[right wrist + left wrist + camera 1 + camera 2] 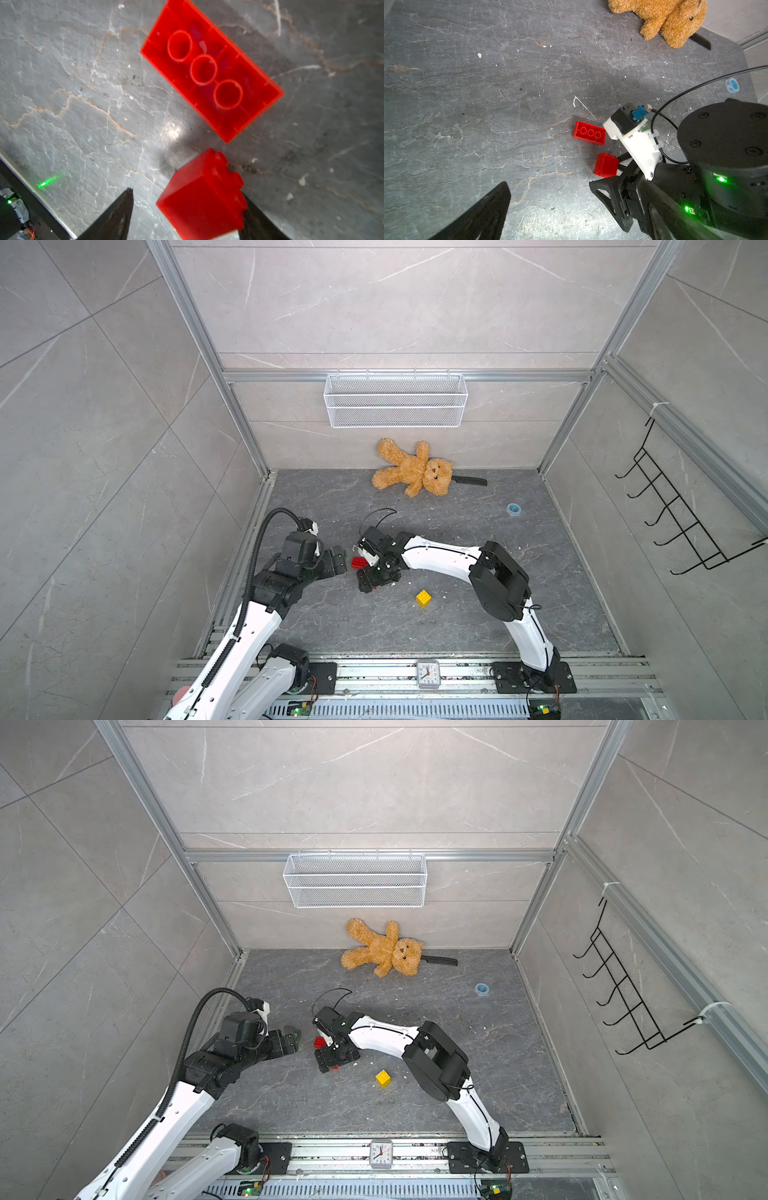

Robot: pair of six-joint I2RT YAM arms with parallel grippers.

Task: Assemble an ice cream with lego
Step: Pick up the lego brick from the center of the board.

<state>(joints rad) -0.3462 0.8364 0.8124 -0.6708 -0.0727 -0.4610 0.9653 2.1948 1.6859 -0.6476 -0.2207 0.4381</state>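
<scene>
Veined stone beneath hollow red brick

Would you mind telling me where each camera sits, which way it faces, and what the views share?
Top views: high above the robot's base, looking down and forward over the table; both show left arm, right arm, teddy bear.
Left wrist: low over the table, facing the long red brick; both own fingers and the right arm show.
Right wrist: close above that brick; own fingers either side of the small red brick.
Shared: both wrist views show both red bricks.
</scene>
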